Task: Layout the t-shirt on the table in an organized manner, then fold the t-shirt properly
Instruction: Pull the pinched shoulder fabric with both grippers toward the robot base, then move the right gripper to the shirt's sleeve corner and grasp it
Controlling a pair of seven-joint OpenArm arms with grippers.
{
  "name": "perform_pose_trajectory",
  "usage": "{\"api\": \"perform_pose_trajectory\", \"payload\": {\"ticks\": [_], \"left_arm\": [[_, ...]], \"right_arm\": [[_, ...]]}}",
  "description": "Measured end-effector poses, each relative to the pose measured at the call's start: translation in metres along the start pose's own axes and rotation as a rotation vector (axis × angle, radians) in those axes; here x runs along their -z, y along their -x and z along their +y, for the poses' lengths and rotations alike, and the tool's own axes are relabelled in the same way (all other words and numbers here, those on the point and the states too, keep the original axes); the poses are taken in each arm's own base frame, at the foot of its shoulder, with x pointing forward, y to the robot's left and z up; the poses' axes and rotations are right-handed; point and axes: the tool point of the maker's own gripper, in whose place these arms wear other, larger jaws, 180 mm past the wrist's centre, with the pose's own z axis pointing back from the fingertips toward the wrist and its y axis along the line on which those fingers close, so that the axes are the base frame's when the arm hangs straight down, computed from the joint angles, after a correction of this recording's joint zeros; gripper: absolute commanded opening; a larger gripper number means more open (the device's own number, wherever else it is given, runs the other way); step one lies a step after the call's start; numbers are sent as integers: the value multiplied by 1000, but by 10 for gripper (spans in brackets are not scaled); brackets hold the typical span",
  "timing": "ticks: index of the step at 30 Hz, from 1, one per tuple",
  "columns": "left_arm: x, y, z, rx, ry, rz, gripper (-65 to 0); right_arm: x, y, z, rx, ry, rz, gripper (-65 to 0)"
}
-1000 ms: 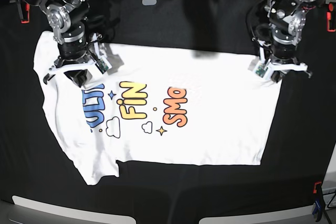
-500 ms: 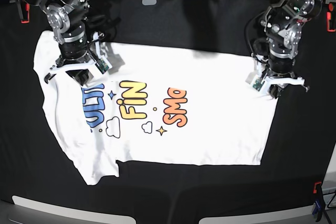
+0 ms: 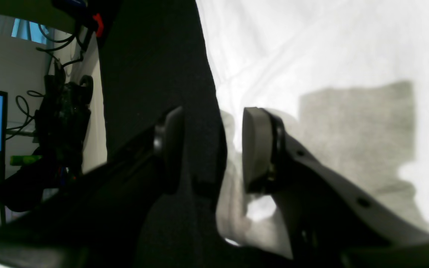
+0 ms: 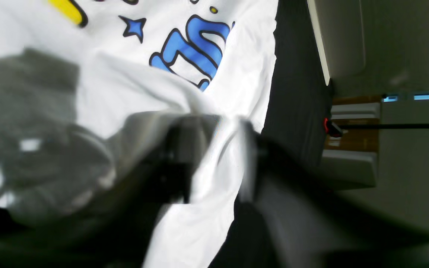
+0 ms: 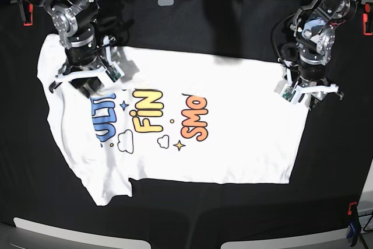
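While both jaws stand apart over the t-shirt [image 5: 233, 121], I should smooth its edges flat on the table [image 5: 233, 27] first.

The white t-shirt [image 5: 175, 121] lies spread print-up, its blue, yellow and orange lettering running sideways, on the black-clothed table [image 5: 233, 214], one sleeve reaching toward the near-left edge.

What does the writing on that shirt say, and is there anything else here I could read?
"FiN" in yellow letters, on the t-shirt front.
"SMo" in orange letters, on the same shirt; the word may run on under a fold.
Blue letters beside them, roughly "ULT", partly hidden by the right gripper: cannot be read for sure.
No other readable text on the table or arms.
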Motion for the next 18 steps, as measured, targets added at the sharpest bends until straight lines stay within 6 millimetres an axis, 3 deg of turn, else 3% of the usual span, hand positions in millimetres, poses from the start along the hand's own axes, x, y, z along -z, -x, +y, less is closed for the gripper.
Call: {"api": "perform_pose_trajectory", "payload": {"ticks": [2, 7, 14, 16, 18], "left_arm": [[0, 0, 0, 0, 0, 0, -417], [0, 10, 0, -1, 0, 55, -417], [0, 11, 0, -3, 1, 62, -417], [0, 11, 0, -3, 1, 62, -417], [0, 11, 0, -3, 1, 62, -417]], "right_arm": [[0, 0, 0, 1, 0, 0, -284], [-5, 14, 6, 1, -15, 63, -284], [-70, 3, 44, -96, -70, -46, -286], [-84, 12, 58, -104, -110, -25, -286], [-93, 36, 65, -93, -130, 84, -286]]}}
